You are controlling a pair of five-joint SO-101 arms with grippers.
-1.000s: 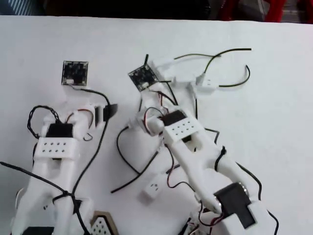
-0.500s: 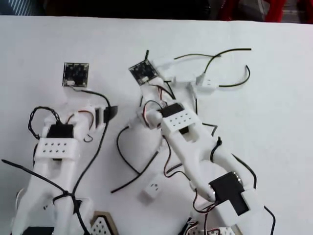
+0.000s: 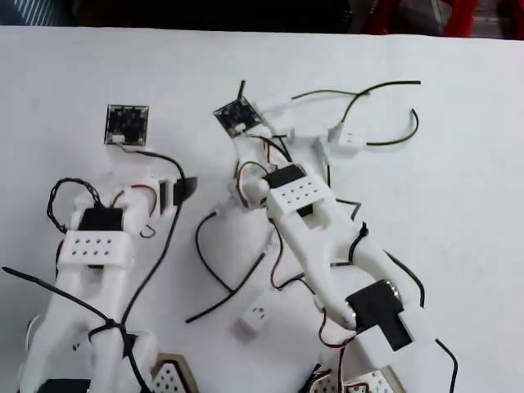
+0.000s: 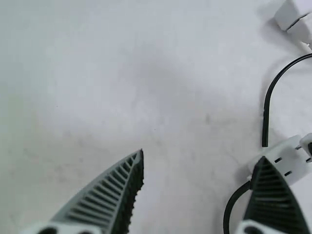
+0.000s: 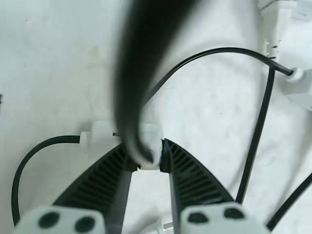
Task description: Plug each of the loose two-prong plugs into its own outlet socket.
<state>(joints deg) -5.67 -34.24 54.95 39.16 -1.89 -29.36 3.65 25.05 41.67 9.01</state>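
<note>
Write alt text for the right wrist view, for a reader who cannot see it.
The right gripper pinches a white plug between its ribbed fingers on the white table. The plug's black cord curves away, and a blurred black cable crosses in front.

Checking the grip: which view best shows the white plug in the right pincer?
The right wrist view: the white plug sits between the right pincer's fingers, though a blurred black cable crosses it. In the high view the right arm seems to cover it.
</note>
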